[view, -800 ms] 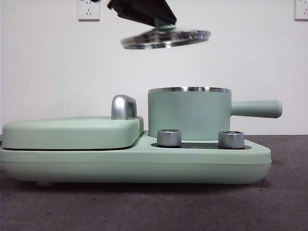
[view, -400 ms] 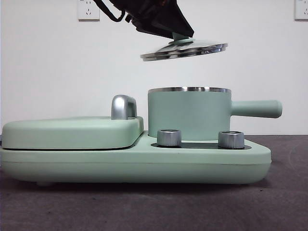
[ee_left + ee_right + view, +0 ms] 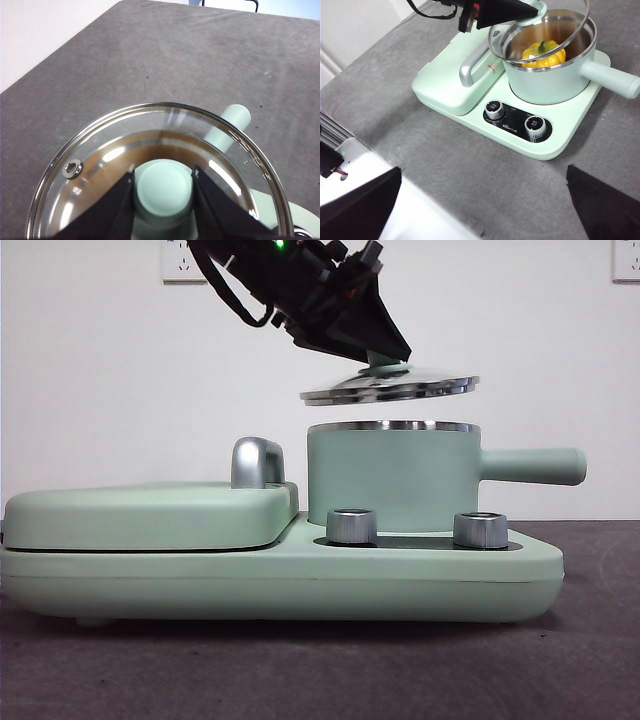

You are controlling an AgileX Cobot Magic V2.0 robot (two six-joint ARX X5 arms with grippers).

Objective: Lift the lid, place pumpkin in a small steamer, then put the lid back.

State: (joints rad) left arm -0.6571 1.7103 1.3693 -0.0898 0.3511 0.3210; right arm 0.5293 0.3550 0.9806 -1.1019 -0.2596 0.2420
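The left gripper point(image 3: 162, 187) pinches the knob of the lid point(image 3: 390, 388), holding it slightly tilted just above the steamer point(image 3: 395, 478), which contains the pumpkin point(image 3: 543, 54), while the right gripper point(image 3: 485, 205) waits apart, fingers wide.

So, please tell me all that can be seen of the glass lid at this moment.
The lid is a round disc of clear glass with a shiny steel rim, a small steam hole near the edge and a mint-green knob on top. The left gripper is shut on the knob. The lid hangs slightly tilted just above the small steamer, touching nothing else. Through the glass the pumpkin shows inside the pot.
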